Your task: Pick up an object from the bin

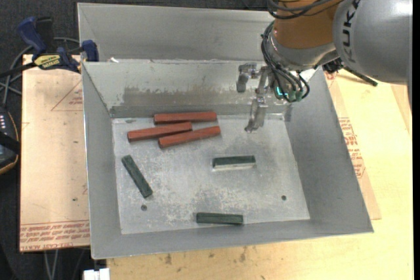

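My gripper (252,122) hangs over the back right part of the bin floor, close to the rear wall. To its left lie three red-brown bars side by side: the rear one (185,117), the left one (159,133) and the front one (189,137), whose right end is nearest the gripper. A dark green bar (233,162) lies flat just in front of the gripper and a little to its left. I see nothing held by the gripper.
Two more dark green bars lie on the floor, one slanted at the left (136,176) and one along the front edge (219,219). The arm with its orange cover and cables looms over the bin's back right corner.
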Controlling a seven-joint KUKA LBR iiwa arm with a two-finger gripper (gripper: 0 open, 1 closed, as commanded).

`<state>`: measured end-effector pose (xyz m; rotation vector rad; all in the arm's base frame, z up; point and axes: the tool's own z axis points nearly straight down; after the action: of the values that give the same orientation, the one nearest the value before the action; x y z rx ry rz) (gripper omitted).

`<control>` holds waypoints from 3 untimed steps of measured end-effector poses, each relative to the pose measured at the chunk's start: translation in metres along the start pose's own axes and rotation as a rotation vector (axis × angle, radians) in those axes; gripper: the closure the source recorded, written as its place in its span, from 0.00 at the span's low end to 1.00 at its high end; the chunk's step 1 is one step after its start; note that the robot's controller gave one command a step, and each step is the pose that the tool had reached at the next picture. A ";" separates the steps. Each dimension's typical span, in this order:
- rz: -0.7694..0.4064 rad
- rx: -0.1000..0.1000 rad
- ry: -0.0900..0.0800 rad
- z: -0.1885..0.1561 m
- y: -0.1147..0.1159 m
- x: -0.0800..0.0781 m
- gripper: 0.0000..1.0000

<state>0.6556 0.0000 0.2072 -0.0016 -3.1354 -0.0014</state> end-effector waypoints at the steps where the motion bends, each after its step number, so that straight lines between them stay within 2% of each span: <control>1: 0.036 -0.001 0.005 0.089 0.003 0.064 0.00; 2: -0.047 0.000 -0.002 0.141 -0.007 0.075 0.00; 3: -0.047 0.000 -0.008 0.137 -0.007 0.073 1.00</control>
<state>0.5820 -0.0066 0.0712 0.0716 -3.1429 -0.0014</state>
